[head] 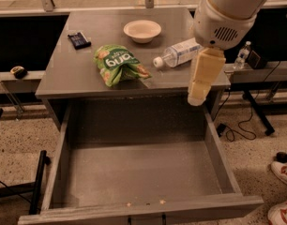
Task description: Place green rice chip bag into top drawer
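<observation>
The top drawer (139, 172) is pulled far out in front of the grey table (68, 76). Its floor is bare, apart from some small pale crumbs near the front panel. I think it is open like this so that the bag can go down into it from above, without any pushing.

The green rice chip bag (117, 64) is not in the drawer yet. It lies flat on the table top, close to the front edge and just behind the open drawer, so I judge the way to the drawer is short. A pale bowl (142, 30) stands behind it, a small dark object (79, 40) lies at the far left, and a clear bottle (178, 54) lies on its side to the right, with its cap toward the bag.

The gripper (197, 95) hangs from the white arm and points downward at the right front part of the table, over the back right corner of the drawer. I cannot tell whether it is open or closed, and I see nothing held in it.

In the camera view the bag is to the left of the gripper and a little farther back, well apart from it. The cap end of the bottle is between them, so I would bring the gripper over carefully.
</observation>
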Robot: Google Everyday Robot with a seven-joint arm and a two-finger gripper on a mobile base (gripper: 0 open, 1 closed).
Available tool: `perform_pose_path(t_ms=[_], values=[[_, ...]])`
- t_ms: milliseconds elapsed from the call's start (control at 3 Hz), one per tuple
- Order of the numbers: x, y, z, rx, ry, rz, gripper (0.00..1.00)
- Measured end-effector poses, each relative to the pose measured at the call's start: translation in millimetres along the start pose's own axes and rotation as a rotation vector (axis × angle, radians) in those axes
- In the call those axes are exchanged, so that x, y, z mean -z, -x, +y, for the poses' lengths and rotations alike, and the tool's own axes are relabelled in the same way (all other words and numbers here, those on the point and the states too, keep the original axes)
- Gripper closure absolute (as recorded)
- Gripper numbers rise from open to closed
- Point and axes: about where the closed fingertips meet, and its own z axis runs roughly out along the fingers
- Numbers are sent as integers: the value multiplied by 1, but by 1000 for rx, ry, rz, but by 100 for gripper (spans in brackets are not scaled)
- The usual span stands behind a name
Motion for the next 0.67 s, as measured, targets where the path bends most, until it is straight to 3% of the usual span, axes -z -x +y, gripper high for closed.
perform_pose_path(t_ms=[333,667], values=[[-20,4,-23,-89,-22,-30,0],[-60,15,-83,-271,-50,-52,0]])
